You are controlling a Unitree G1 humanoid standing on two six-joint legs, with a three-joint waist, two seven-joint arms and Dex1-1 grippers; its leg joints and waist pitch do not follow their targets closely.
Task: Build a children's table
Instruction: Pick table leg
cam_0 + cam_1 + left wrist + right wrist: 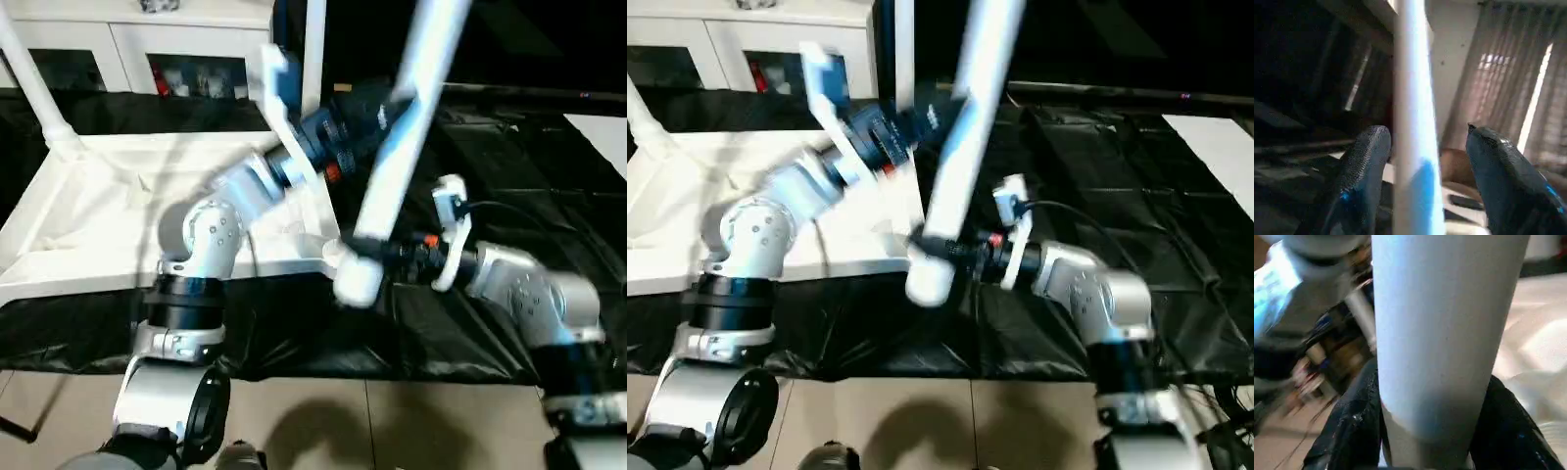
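Note:
The children's table top [88, 215] lies upside down on the left, ribbed side up. Two white legs stand in its far sockets, one at the far left [34, 78] and one near the middle [313, 49]. A third leg [402, 127] leans up and to the right over the top's near right corner, its thick end [358, 279] lowest. My right gripper [387, 253] is shut on that leg just above the thick end, a black finger [1352, 426] pressed against each side. My left gripper [392, 113] straddles the leg higher up and is open, with one finger [1498, 176] clear of the tube.
A black cloth [509, 147] covers the work surface to the right. The white glass-door cabinet [147, 59] stands behind the table top. A flat white board [602, 127] lies at the far right edge. Tiled floor [392, 421] shows below the near edge.

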